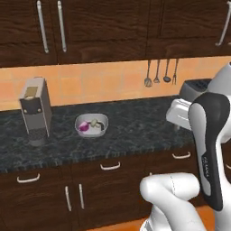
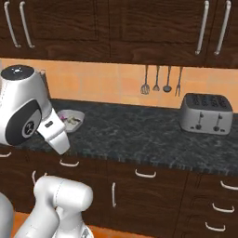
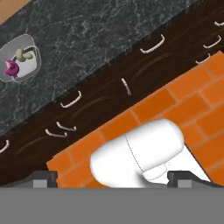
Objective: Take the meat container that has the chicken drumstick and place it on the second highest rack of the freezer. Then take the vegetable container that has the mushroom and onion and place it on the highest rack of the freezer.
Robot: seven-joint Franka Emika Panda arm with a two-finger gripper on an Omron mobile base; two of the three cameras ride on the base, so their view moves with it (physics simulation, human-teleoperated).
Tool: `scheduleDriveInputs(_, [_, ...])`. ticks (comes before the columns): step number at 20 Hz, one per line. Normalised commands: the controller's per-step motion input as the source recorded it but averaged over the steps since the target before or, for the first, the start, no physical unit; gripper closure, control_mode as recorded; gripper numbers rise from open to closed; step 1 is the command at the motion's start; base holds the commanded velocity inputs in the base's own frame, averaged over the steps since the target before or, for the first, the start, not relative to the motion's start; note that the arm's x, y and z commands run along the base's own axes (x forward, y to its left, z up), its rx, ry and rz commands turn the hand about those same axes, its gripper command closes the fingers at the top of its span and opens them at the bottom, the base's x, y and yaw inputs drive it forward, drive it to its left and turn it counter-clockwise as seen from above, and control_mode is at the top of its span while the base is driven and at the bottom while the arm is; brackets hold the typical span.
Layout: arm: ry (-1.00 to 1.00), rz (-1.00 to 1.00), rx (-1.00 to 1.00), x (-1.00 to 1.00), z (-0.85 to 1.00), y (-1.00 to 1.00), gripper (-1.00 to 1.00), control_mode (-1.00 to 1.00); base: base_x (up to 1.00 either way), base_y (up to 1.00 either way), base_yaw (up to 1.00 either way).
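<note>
The vegetable container is a pale bowl on the dark stone counter, holding the purple onion and the beige mushroom. The right base view shows the same container at the left, partly behind my arm. In the hand view the container lies far off at the upper left, with the onion and mushroom inside. My gripper is open and holds nothing, looking down from high in front of the counter. The meat container, chicken drumstick and freezer are out of view.
A grey coffee machine stands left of the bowl. At the counter's right end sits a silver toaster. Utensils hang on the orange backsplash. Dark cabinets and drawers line the front above an orange tiled floor.
</note>
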Motion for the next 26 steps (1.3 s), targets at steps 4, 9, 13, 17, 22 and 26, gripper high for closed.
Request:
scheduleDriveInputs(4, [0.00,0.00,0.00,0.00,0.00,0.00,-1.00,1.00,0.57,0.73,-0.40])
scheduleDriveInputs(9, [0.00,0.00,0.00,0.00,0.00,0.00,-1.00,1.00,0.41,0.79,-0.35])
scheduleDriveInputs(13, [0.09,-0.11,0.08,0.70,-0.82,0.17,-1.00,-1.00,0.00,0.00,0.00])
scheduleDriveInputs(17, [0.08,-0.01,0.14,1.00,-0.98,0.32,-1.00,-1.00,0.00,0.00,0.00])
scheduleDriveInputs(22, [0.00,-0.14,0.00,1.00,-0.82,0.88,-1.00,-1.00,0.00,0.00,0.00])
scheduleDriveInputs(26, [0.06,-0.27,-0.05,1.00,-0.58,0.46,-1.00,-1.00,0.00,0.00,0.00])
